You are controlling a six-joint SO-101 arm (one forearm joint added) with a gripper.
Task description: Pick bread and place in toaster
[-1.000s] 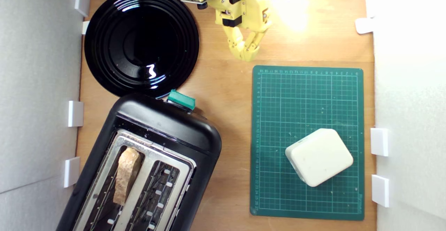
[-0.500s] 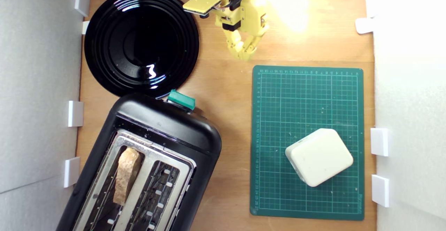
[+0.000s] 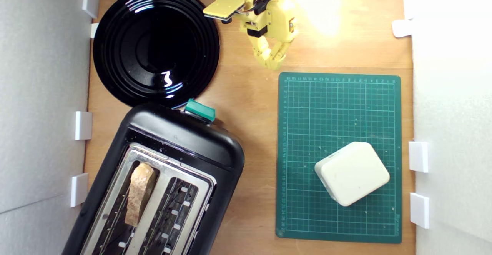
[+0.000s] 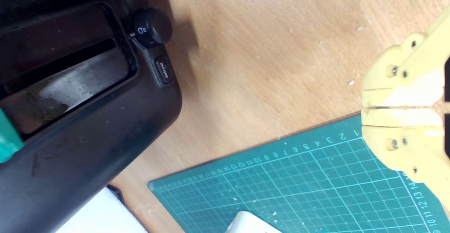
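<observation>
the bread (image 3: pixel 139 193) stands on its edge in the toaster (image 3: pixel 184 139) slot nearer the exterior view's left, at about 7 o'clock, so the task looks done. the gripper (image 3: pixel 273 63) is clenched and empty near 12 o'clock, apart from both.

The bread (image 3: pixel 138 193) stands in the toaster's (image 3: pixel 184 135) left slot, at the exterior view's near left. The plate (image 3: pixel 155 45) lies beyond the toaster. On the right, the block (image 3: pixel 351 173) sits on the mat (image 3: pixel 338 105), all on the bench (image 3: pixel 250 105).
</observation>
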